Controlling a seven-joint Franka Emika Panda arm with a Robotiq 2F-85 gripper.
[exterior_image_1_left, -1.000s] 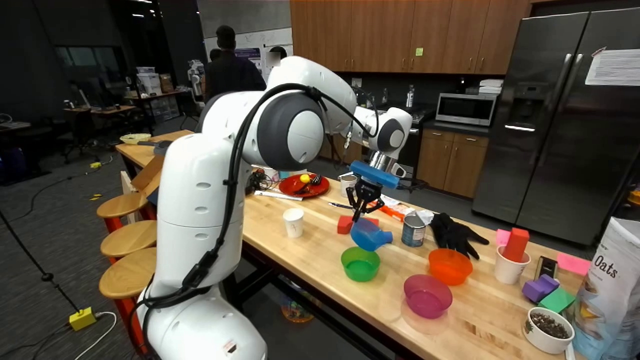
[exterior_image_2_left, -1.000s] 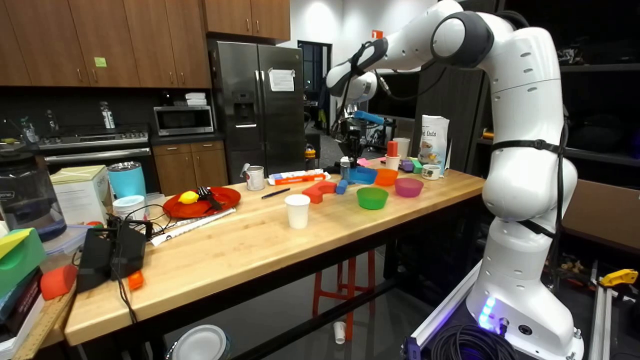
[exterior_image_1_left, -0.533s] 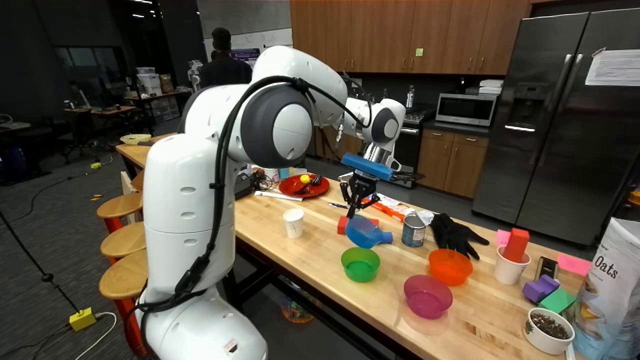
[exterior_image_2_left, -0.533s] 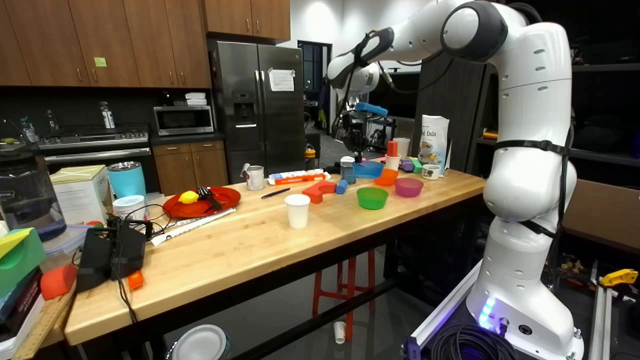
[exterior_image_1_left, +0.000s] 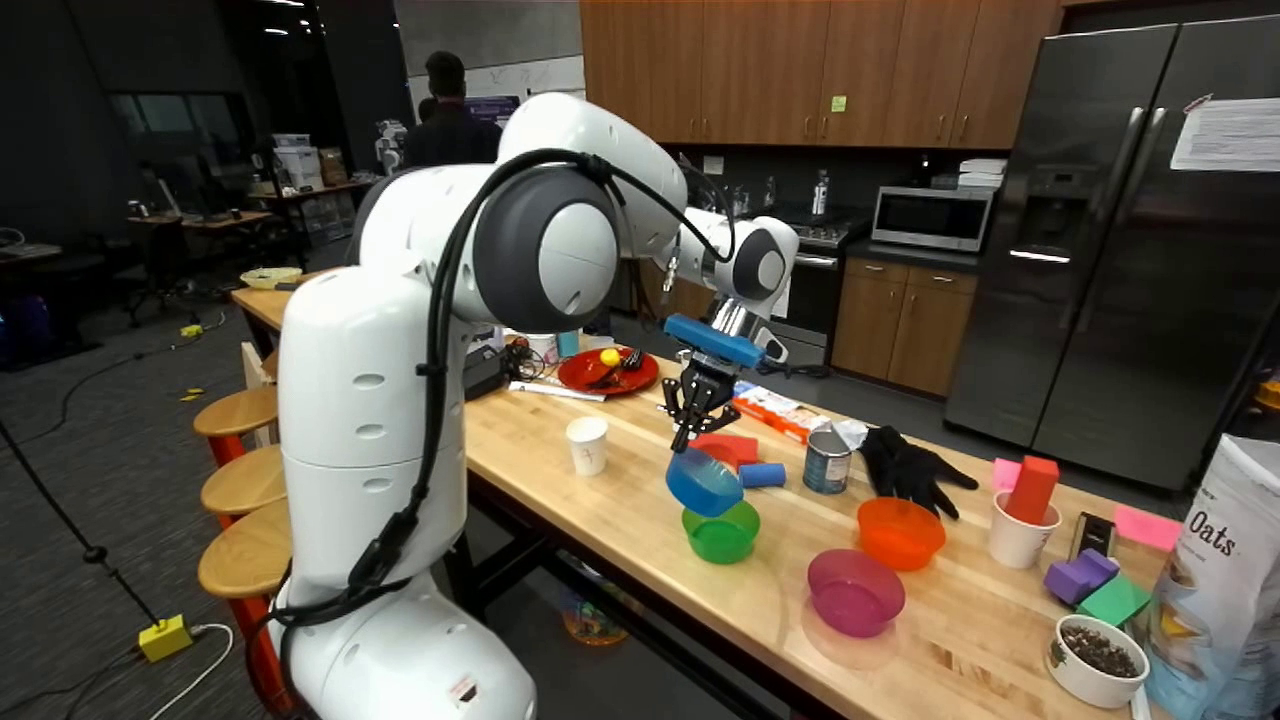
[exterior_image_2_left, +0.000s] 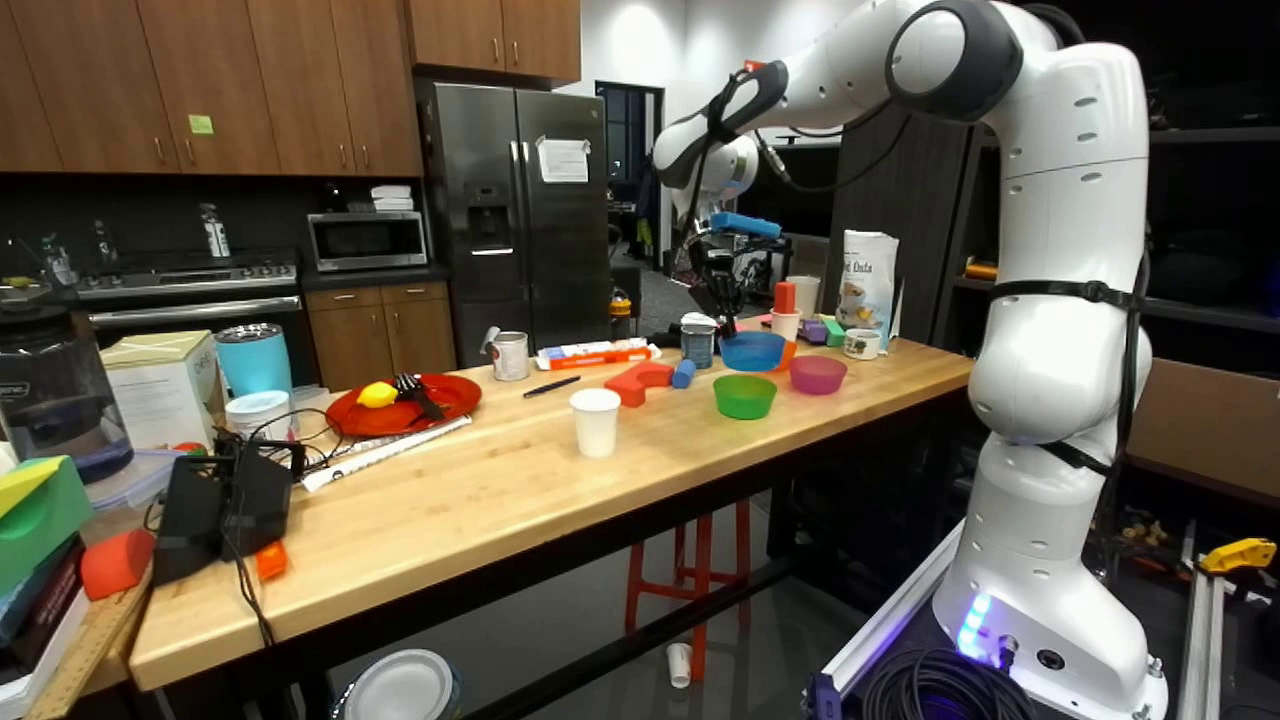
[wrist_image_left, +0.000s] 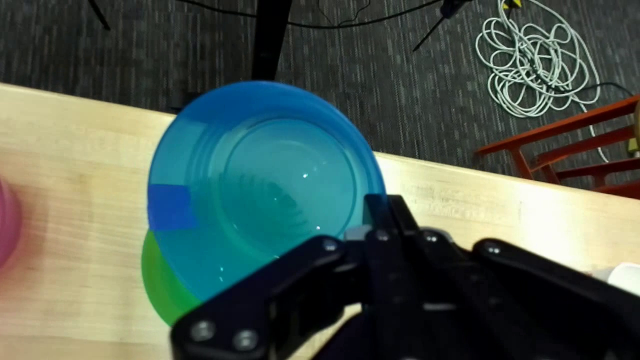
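Hand (wrist_image_left: 384, 206) is pinching the blue bowl (wrist_image_left: 290, 172) at wrist-view four o'clock, apparently mid-carry. Next move is likely needing steadiness.

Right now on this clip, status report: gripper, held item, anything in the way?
Gripper shut on blue bowl at rim. Held above table. Possibly in the way: green bowl, partly covered in wrist view.

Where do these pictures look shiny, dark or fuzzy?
Wrist view: tiny white glints in the blue bowl, pale glare on the wooden tabletop, the claw dark and slightly fuzzy; in an exterior view, pinkish sheen on the tabletop by the magenta bowl.
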